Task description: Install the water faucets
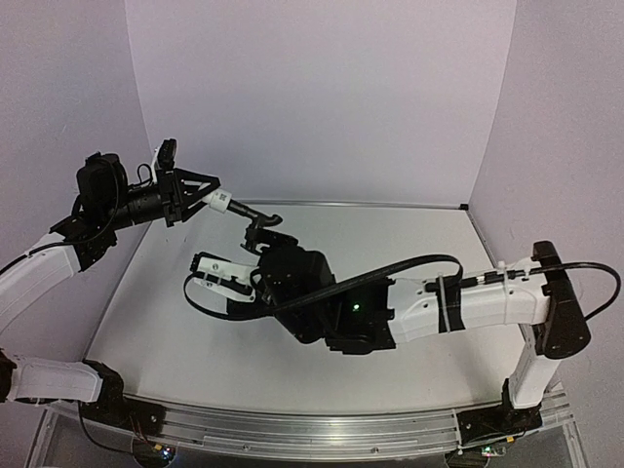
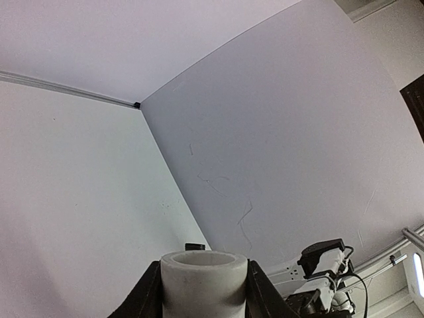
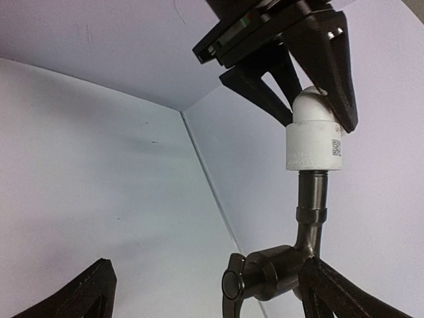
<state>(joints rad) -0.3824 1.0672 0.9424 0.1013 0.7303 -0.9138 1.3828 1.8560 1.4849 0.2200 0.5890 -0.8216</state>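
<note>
Lavender walls [image 1: 322,88] close in a white desk [image 1: 409,234] on three sides, and a metal rail [image 1: 292,431] runs along its near edge. At far left the left arm [image 1: 44,268] rises from the desk's edge and reaches inward. The left jaws are closed tight on the white fitting [image 1: 218,202], clamping it from both sides, with its open end facing the left wrist camera. The black tap [image 1: 255,215] sticks out of the fitting's other end, so the joined pair hangs in the air above the back of the desk, clear of the surface. Just below and right of it, the right jaws stand spread wide and hold nothing. One finger [image 1: 210,265] lies off to the tap's near-left. The other [image 3: 334,291] sits right beside the tap's bend; whether it touches cannot be told. The bulky right wrist hides the desk beneath the tap from overhead. Farther right, a black cable [image 1: 409,263] arcs over the right arm [image 1: 487,297], which stretches high across the desk from the near right corner.
</note>
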